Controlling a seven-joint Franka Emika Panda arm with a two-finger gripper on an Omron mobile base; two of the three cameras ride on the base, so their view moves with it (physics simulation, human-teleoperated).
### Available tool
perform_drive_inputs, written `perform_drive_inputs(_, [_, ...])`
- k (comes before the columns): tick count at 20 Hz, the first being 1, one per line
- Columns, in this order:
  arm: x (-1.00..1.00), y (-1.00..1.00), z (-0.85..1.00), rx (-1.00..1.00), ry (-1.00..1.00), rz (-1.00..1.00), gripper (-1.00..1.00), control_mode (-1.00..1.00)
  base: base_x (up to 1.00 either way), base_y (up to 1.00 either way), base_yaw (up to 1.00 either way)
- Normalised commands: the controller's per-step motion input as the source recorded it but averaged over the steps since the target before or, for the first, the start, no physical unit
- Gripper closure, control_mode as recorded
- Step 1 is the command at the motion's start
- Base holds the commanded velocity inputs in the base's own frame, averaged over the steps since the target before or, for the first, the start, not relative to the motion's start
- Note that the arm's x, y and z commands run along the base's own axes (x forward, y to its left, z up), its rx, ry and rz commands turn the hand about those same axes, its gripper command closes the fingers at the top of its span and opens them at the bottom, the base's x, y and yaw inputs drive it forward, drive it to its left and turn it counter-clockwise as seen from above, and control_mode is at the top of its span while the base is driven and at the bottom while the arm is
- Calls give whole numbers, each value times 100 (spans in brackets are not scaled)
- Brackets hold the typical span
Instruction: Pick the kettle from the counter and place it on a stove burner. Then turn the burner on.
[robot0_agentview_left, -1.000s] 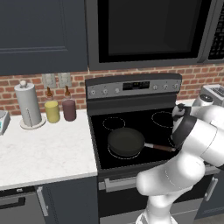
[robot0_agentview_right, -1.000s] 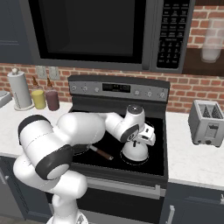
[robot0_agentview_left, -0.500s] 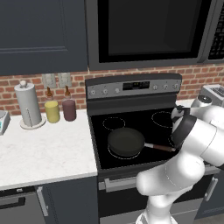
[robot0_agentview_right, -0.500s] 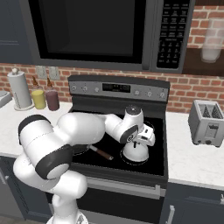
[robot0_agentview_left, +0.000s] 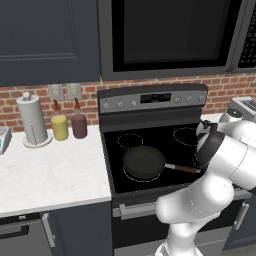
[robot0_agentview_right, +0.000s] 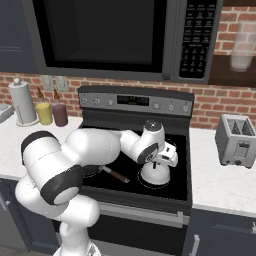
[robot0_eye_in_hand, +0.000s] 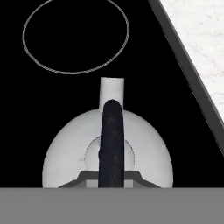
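The silvery-white kettle (robot0_agentview_right: 154, 175) stands upright at the front right stove burner (robot0_agentview_right: 170, 185) of the black cooktop. Whether its base touches the glass I cannot tell. My gripper (robot0_agentview_right: 161, 159) is right above it, shut on the dark arched handle (robot0_eye_in_hand: 111, 140). In the hand view the kettle (robot0_eye_in_hand: 65, 157) fills the lower middle. Its spout points toward another burner ring (robot0_eye_in_hand: 75, 37), and my gripper (robot0_eye_in_hand: 110, 180) has one finger on each side of the handle. The white counter (robot0_eye_in_hand: 197, 35) lies past the cooktop's edge.
A black frying pan (robot0_agentview_left: 144, 162) sits on the front left burner with its handle toward the kettle. A silver toaster (robot0_agentview_right: 236, 141) stands on the right counter. The knobs (robot0_agentview_right: 135, 101) line the back panel. A paper towel roll (robot0_agentview_left: 32, 120) and two jars (robot0_agentview_left: 60, 127) are at the left.
The gripper and kettle have stayed in about the same place over the front right burner. The grip is unchanged.
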Motion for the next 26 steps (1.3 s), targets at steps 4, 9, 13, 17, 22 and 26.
perform_drive_inputs(4, [0, 0, 0, 0, 0, 0, -100, -100, 0, 0, 0])
perform_drive_inputs(9, [0, 0, 0, 0, 0, 0, -100, -100, 0, 0, 0])
perform_drive_inputs(13, [0, 0, 0, 0, 0, 0, -100, -100, 0, 0, 0])
perform_drive_inputs(17, [0, 0, 0, 0, 0, 0, -100, -100, 0, 0, 0])
perform_drive_inputs(22, [0, 3, 11, 0, -1, 0, -100, -100, 0, 0, 0])
perform_drive_inputs(26, [-12, 15, 32, 0, -6, 0, -100, -100, 0, 0, 0])
